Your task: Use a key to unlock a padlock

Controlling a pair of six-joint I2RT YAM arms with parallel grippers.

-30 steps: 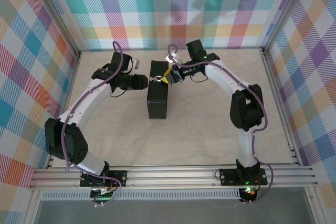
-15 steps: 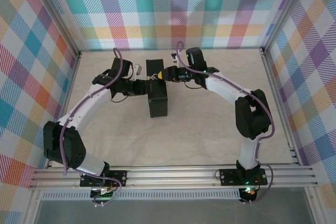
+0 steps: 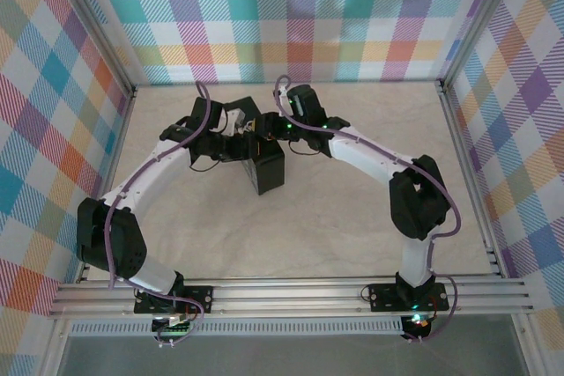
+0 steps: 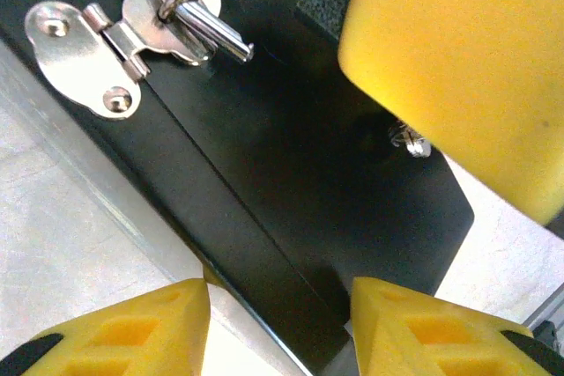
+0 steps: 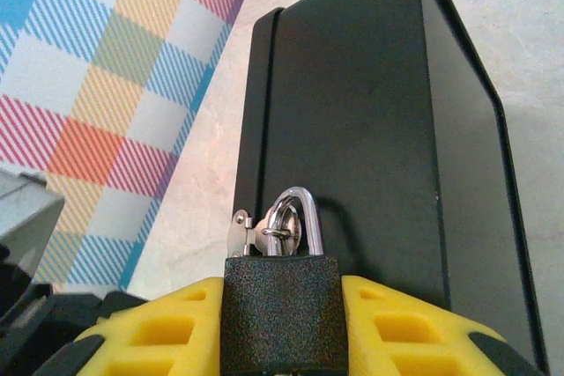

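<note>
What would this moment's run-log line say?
right claw: shut on padlock | padlock: shackle through hasp on box | left claw: open, facing box

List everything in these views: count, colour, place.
box: one, black, mid-table between the two hands
hasp: one, silvery, on the box's top
padlock: one, dark body with silvery shackle, shackle through the hasp's loop
table: one, beige, under everything
walls: three, multicoloured plaid, left, far and right of the table
rail: one, silvery, along the near edge
left arm and right arm: two, white with black joints, reaching from the rail to the box
left hand: one, yellow fingers, apart, at the box's side below the hasp
right hand: one, yellow fingers, closed on the padlock's body
</note>
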